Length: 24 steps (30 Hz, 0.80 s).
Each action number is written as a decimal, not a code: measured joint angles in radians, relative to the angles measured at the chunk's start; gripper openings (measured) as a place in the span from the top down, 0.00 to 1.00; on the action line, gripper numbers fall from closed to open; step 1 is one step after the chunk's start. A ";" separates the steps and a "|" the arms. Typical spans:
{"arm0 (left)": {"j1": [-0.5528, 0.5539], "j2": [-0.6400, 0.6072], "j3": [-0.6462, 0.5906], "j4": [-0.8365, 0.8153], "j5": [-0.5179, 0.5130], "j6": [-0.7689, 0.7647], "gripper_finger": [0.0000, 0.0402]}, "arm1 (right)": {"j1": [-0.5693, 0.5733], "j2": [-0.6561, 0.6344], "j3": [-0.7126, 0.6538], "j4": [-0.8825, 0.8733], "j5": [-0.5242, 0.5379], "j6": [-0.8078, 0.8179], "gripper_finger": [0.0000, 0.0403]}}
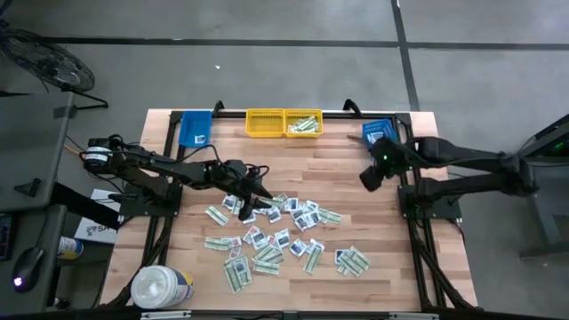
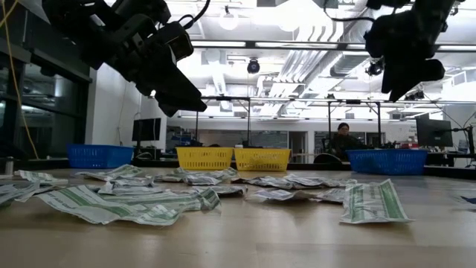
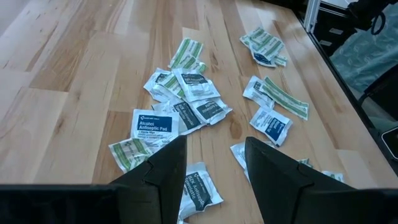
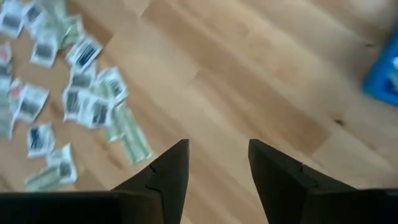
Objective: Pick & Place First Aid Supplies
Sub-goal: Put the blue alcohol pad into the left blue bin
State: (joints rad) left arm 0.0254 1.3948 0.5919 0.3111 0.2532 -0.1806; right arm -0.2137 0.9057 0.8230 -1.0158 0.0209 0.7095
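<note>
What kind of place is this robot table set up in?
Probably a robotics lab or workshop: exposed ducts and strip lights overhead, more benches with monitors behind, and a person seated back there.

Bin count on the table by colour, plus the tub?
Yellow bins: 2, side by side at the far edge
Blue bins: 2, one near each far corner
White round tub: 1, at the near left corner
Total: 5

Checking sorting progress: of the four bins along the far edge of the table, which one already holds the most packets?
The right-hand yellow bin of the middle pair: pale green packets lie in it. The yellow bin beside it looks empty, and each blue bin at the corners shows a white packet.
</note>
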 joint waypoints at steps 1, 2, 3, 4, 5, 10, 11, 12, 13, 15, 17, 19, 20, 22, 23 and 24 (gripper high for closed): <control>0.000 0.000 0.000 0.000 0.000 0.000 0.60 | 0.031 0.004 -0.001 0.007 0.003 0.009 0.61; 0.000 0.000 0.000 0.000 0.000 0.000 0.60 | 0.061 0.008 -0.002 0.019 0.003 0.014 0.61; 0.000 0.000 0.000 0.000 0.000 0.000 0.60 | 0.092 0.016 -0.002 0.028 0.006 0.016 0.61; 0.000 0.000 0.000 0.000 0.000 0.000 0.60 | 0.123 0.026 -0.003 0.040 0.010 0.016 0.61; 0.000 0.000 0.000 0.000 0.000 0.000 0.60 | 0.155 0.038 -0.003 0.057 0.011 0.016 0.60; 0.000 0.000 0.000 0.000 0.000 0.000 0.60 | 0.301 0.140 -0.003 0.174 -0.003 -0.020 0.60; 0.000 0.000 0.000 0.000 0.000 0.000 0.60 | 0.326 0.166 -0.003 0.193 -0.012 -0.024 0.60; 0.000 0.000 0.000 0.000 0.000 0.000 0.60 | 0.350 0.195 -0.003 0.211 -0.029 -0.025 0.61; 0.000 0.000 0.000 0.000 0.000 0.000 0.60 | 0.370 0.222 -0.003 0.227 -0.053 -0.016 0.61; 0.000 0.000 0.000 0.000 0.000 0.000 0.60 | 0.406 0.277 -0.003 0.250 -0.089 0.009 0.61; 0.000 0.000 0.000 0.000 0.000 0.000 0.60 | 0.436 0.336 -0.003 0.264 -0.110 0.022 0.62; 0.000 0.000 0.000 0.000 0.000 0.000 0.60 | 0.462 0.396 -0.003 0.295 -0.134 0.023 0.62; 0.000 0.000 0.000 0.000 0.000 0.000 0.60 | 0.472 0.423 -0.003 0.318 -0.151 0.024 0.62; 0.000 0.000 0.000 0.000 0.000 0.000 0.60 | 0.486 0.476 -0.003 0.367 -0.184 0.020 0.62; 0.000 0.000 0.000 0.000 0.000 0.000 0.60 | 0.492 0.499 -0.003 0.391 -0.197 0.017 0.62; 0.000 0.000 0.000 0.000 0.000 0.000 0.60 | 0.498 0.523 -0.003 0.414 -0.212 0.010 0.62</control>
State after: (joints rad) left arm 0.0254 1.3949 0.5919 0.3111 0.2535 -0.1810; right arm 0.2841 1.4283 0.8196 -0.6014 -0.1909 0.7190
